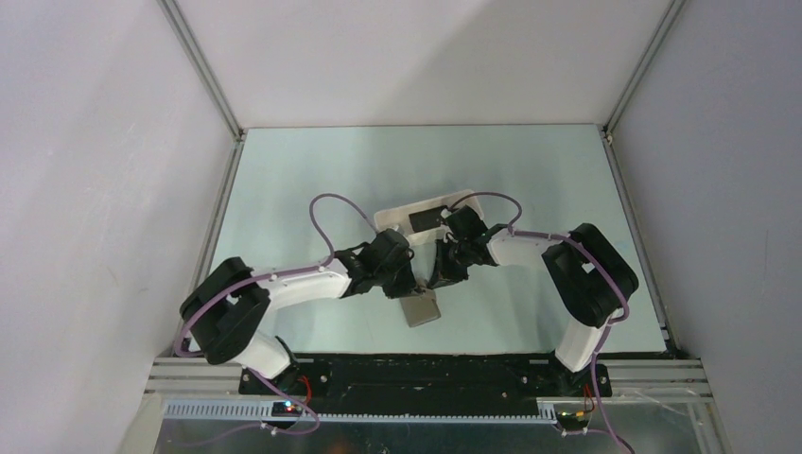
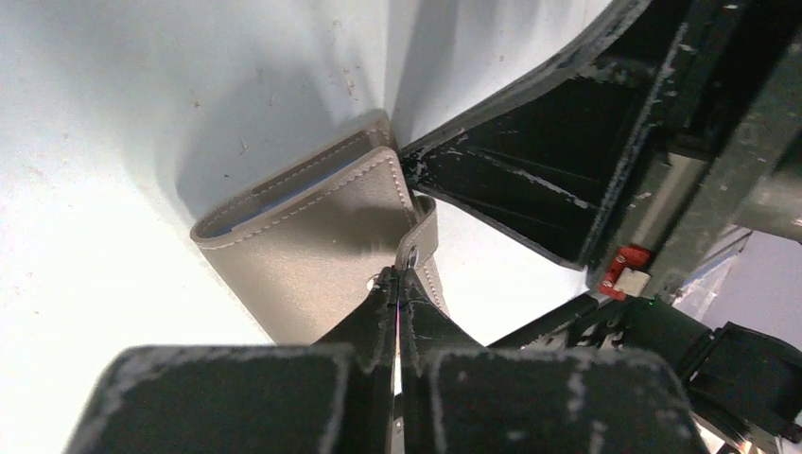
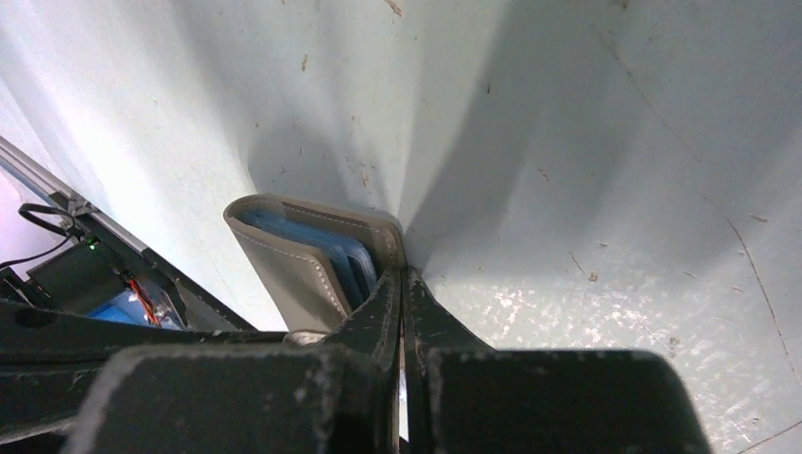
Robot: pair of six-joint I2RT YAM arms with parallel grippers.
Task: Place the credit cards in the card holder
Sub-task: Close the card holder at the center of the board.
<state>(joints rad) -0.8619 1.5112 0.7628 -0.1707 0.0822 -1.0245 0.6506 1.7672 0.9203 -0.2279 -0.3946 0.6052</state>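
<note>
Opening step: L gripper [image 2: 398,288] is pinching card holder's [image 2: 312,236] strap tab [image 2: 417,248], R gripper [image 3: 404,280] is clamping its flap edge, betw. the arms. Next move is likely calling for spreading it w/o slipping; black credit card [image 1: 427,218] is lying in white tray [image 1: 391,218] behind.

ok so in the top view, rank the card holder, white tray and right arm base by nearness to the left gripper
1. card holder: right at the left gripper, on its near side.
2. white tray: beyond the gripper, further up the table.
3. right arm base: far right, at the near edge.
</note>
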